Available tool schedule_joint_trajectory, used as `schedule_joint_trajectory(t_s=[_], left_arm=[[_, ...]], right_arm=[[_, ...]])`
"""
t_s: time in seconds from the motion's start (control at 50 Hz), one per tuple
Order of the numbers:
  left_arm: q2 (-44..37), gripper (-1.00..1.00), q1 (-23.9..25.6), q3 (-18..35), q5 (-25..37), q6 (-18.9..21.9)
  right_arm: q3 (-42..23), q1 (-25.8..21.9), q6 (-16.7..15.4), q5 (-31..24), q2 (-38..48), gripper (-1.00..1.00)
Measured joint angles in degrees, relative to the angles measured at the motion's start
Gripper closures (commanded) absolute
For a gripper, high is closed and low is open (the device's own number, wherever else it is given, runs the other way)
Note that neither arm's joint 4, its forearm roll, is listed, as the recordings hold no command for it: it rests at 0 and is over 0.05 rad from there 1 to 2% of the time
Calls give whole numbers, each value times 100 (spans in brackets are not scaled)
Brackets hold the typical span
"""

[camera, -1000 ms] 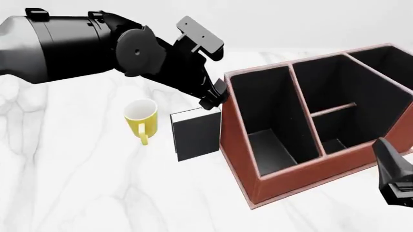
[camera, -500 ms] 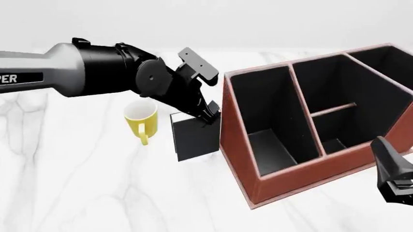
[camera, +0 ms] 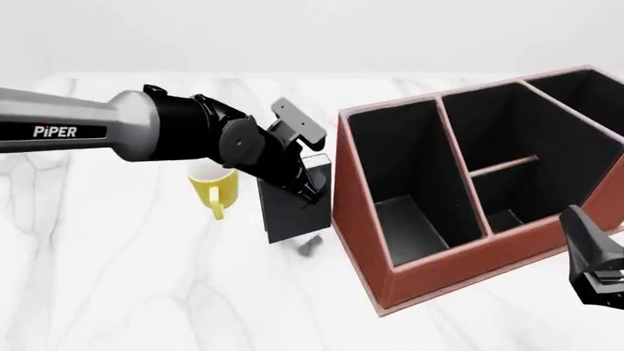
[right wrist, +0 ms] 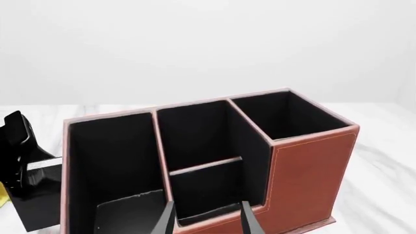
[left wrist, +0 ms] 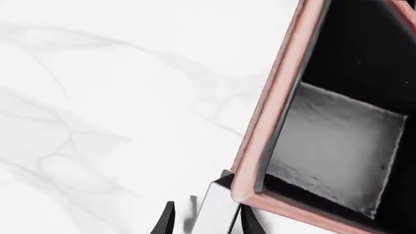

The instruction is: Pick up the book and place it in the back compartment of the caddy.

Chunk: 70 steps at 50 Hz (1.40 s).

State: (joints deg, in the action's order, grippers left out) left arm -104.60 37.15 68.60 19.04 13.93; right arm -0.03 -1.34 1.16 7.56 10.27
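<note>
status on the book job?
Done: left claw has come down over the book, fingers straddling its top edge. In hand: the grasp; closure unclear. Left: book stands on the table beside the caddy; lift and drop into the back compartment. Right claw idle.

Grey left arm [camera: 69, 128], white "PiPER" lettering, black wrist

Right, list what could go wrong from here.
1. The book stands right against the caddy wall, so the left claw, straddling its top edge, may scrape the wall on lifting.
2. The mug sits close on the book's other side; the left arm could knock it.
3. The claw holds only the top edge, so the book may swing or slip.
</note>
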Motion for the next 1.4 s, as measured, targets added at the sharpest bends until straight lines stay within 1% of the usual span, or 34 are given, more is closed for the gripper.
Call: schedule_joint_trajectory(t_s=[0.12,0.14,0.24,0.3,0.44,0.6,0.68,0.78,0.9,1.06,1.26,1.4], left_arm=[[-24,-100,0,-56,-120,-9],[-22,100,0,-66,-143,-1],[-15,100,6,-115,-284,-540],[-12,100,-17,-119,-320,-770],[2,100,-88,-77,-297,-373],[195,100,-142,-88,-120,-183],[421,100,-183,24,109,-99],[831,100,-192,350,567,24],[1290,100,-157,1016,1246,170],[1631,100,-49,2143,2246,428],[1483,100,157,4085,3519,783],[1021,100,444,5461,4115,946]], right_arm=[[0,0,2,12,15,-100],[0,0,2,13,17,-100],[0,2,3,19,23,-100],[0,3,3,27,32,-100],[0,6,5,31,37,-100],[0,7,5,22,30,-100],[0,6,5,20,29,-100],[0,4,1,14,23,-100],[0,4,-3,19,27,-100],[0,8,-3,21,31,-100],[-1,0,-3,-76,-81,-100],[-1,-10,-6,-165,-186,-100]])
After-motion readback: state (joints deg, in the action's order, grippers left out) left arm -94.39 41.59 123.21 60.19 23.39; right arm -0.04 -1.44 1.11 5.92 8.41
